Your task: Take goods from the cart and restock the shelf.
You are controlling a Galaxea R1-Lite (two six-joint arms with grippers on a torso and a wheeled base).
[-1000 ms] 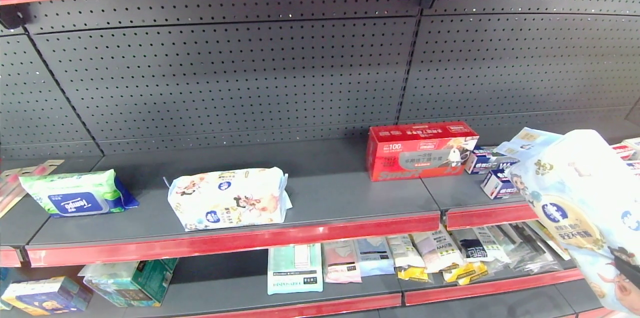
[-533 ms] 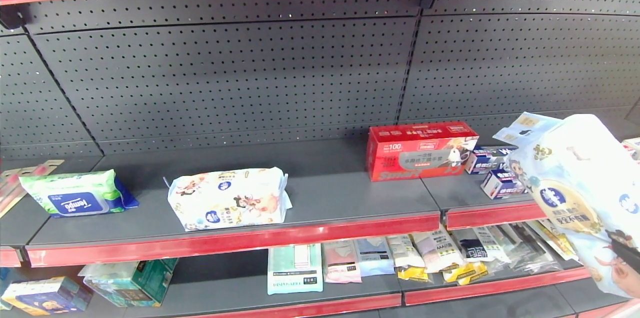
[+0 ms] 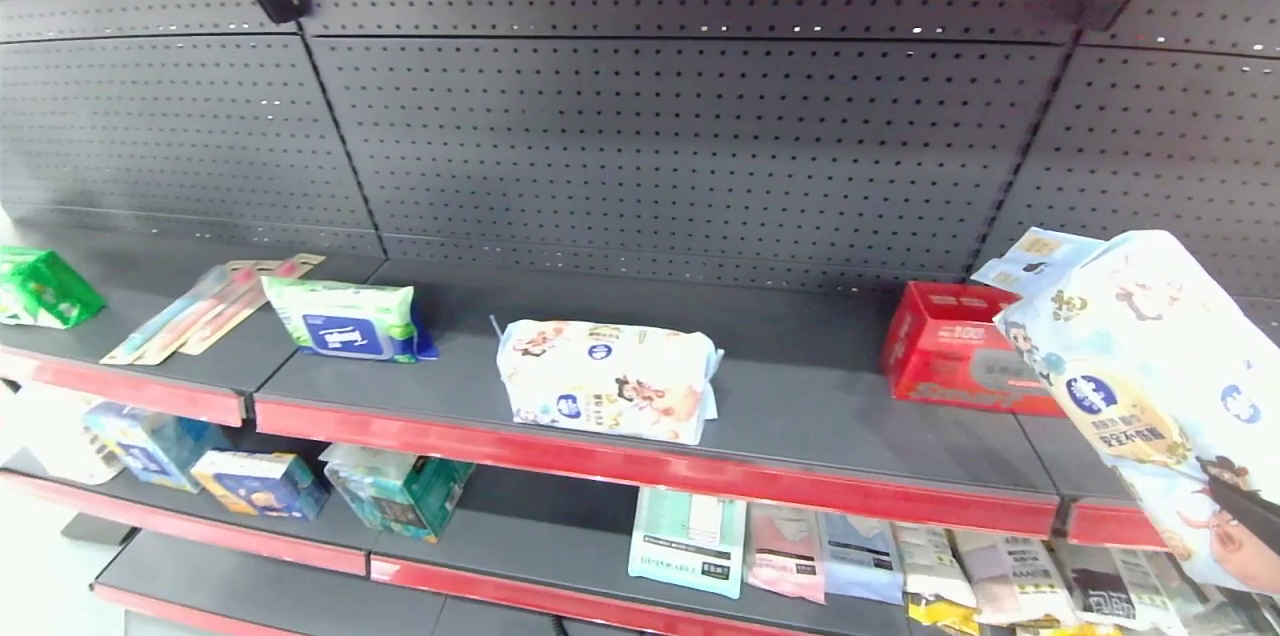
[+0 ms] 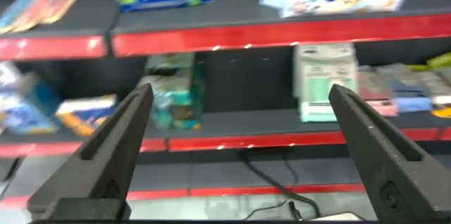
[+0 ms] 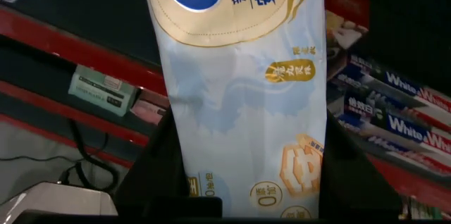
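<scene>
— So, what's on the middle shelf (image 3: 800, 416), L to R?
— Far L, a green pack (image 3: 40, 288). Next, flat toothbrush cards (image 3: 205, 308), lying at an angle. Just beside them is a green-and-blue wipes pack (image 3: 350, 319). Near the centre, a cartoon-print tissue pack (image 3: 607, 381) lies on its side close to the red front edge, well apart from the wipes. Further R, a red box (image 3: 945, 351) is set farther back.
— And the item being stocked?
— A 2nd cartoon-print pack, the held tissue pack (image 3: 1150, 386), is up in the air at far R. It's tilted, in front of the shelf's R end. In the head view it overlaps the red box's R side.
— Claws?
— R gripper (image 5: 254, 175): clamped on the held tissue pack's lower part, one dark finger on each side. L gripper (image 4: 243, 153): fingers spread wide, nothing between them, facing the lower shelves.
— What's below?
— Lower shelf has boxed goods (image 3: 260, 484) at L and flat sachets (image 3: 690, 541) from centre to R. The R arm's wrist view also shows toothpaste boxes (image 5: 394, 115) behind the pack.
</scene>
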